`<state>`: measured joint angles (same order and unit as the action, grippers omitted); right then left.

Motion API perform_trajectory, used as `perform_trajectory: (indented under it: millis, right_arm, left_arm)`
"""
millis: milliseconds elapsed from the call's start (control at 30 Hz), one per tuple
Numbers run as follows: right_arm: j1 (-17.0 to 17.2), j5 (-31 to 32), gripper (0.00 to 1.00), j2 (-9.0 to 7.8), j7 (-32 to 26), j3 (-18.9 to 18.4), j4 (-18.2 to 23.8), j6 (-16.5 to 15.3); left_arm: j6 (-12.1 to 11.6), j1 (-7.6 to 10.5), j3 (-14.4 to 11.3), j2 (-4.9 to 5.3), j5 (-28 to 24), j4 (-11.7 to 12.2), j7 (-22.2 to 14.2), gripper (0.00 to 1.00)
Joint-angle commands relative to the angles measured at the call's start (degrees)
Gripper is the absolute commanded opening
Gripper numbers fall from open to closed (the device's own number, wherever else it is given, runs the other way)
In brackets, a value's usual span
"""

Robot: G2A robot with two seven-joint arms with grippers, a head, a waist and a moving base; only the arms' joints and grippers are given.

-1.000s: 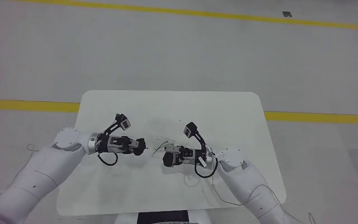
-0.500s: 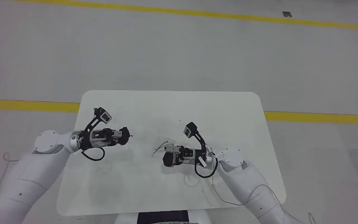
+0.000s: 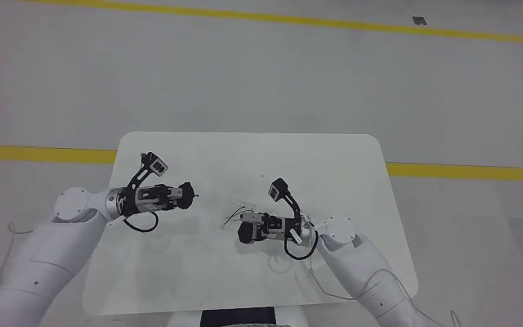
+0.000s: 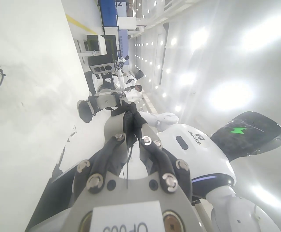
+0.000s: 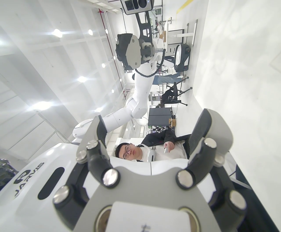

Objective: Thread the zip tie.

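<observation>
White table (image 3: pixel 327 163) with rounded corners in the lower middle of the top view, smooth, matte and plain, set on a pale grey floor (image 3: pixel 245 73). Yellow line (image 3: pixel 286 18) slanting along the upper edge of the frame, a second yellow line (image 3: pixel 49 154) passing behind the table at mid height, a small dark square (image 3: pixel 419 20) on the floor at the upper right.

Zip tie (image 3: pixel 232 215) seen as thin dark curved lines lying on the table near its centre, just up and left of the right gripper (image 3: pixel 243 232). Right gripper's fingers (image 5: pixel 204 125) spread wide, nothing between them.

Left gripper (image 3: pixel 188 196) over the left half of the table, apart from the zip tie and pointing toward it. Its fingers (image 4: pixel 112 129) pressed together, dark ragged padding at the tips, pinching a thin black strip (image 4: pixel 128 171) running back toward the wrist; cannot tell whether this is another zip tie.

Around the table, in the wrist views, a large bright hall: white ceiling with rows of round lights (image 5: pixel 57 33), a blue panel (image 4: pixel 108 13), a white desk (image 5: pixel 175 33), a black office chair (image 5: pixel 173 92) and a black cabinet (image 5: pixel 159 115) farther off
</observation>
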<state>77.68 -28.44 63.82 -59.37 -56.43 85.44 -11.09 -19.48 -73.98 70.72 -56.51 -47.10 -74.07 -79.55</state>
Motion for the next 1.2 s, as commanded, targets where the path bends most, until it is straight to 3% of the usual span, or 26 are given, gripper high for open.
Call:
perform_trajectory:
  millis: [0,133,367,900,933,1033,1167]
  right_arm:
    - [0.0,0.0,1.0,0.0,0.0,0.0,0.0,0.0]
    - [0.0,0.0,1.0,0.0,0.0,0.0,0.0,0.0]
    - [0.0,0.0,1.0,0.0,0.0,0.0,0.0,0.0]
    - [0.0,0.0,1.0,0.0,0.0,0.0,0.0,0.0]
    - [0.0,2.3,1.0,-0.08,1.4,0.0,0.7,0.5]
    - [-0.3,10.7,1.0,-0.55,4.8,-0.1,4.4,4.9]
    - [-0.2,24.9,1.0,-1.39,9.6,0.4,12.7,18.7]
  left_arm:
    - [0.0,-0.14,0.2,-0.13,1.4,-0.5,2.7,0.0]
    - [0.0,-0.81,1.2,-0.65,3.1,-0.7,4.3,0.0]
    - [0.0,-0.89,4.2,-2.28,2.1,1.2,0.5,0.0]
    - [0.0,-0.89,4.2,-2.28,2.1,1.2,0.5,0.0]
    - [0.0,-0.89,4.2,-2.28,2.1,1.2,0.5,0.0]
    - [0.0,-0.89,4.2,-2.28,2.1,1.2,0.5,0.0]
    - [0.0,-0.89,4.2,-2.28,2.1,1.2,0.5,0.0]
